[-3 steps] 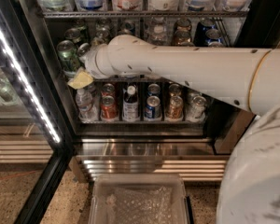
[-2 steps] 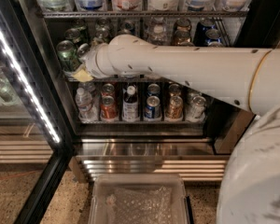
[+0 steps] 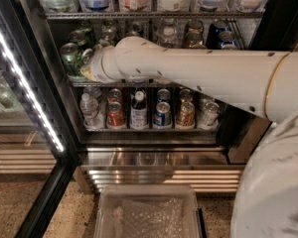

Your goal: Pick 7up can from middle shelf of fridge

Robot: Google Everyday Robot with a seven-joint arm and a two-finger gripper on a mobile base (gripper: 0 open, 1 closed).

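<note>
White tubular arm (image 3: 188,73) is reaching into the black-framed glass-door fridge (image 3: 283,19), with its wrist end at roughly 10 o'clock in frame. Change over the last second: the gripper (image 3: 86,72), of which only a yellowish tip shows past the wrist, has stayed in place. It stayed just above the front rail of the grey wire middle shelf (image 3: 75,83). Can't tell whether the gripper is open or closed, since the wrist blocks it. The white-silver 7up can (image 3: 88,56) looks to be the pale can at 12 o'clock of the tip, front-left on that shelf. It's mostly hidden by the wrist, so the ID is tentative. Dark green cans (image 3: 69,53) sit just beside it at 10 o'clock. My read: gripper is at the can, no grasp confirmed, can not lifted yet. Main risk is bumping the green neighbours.
</note>
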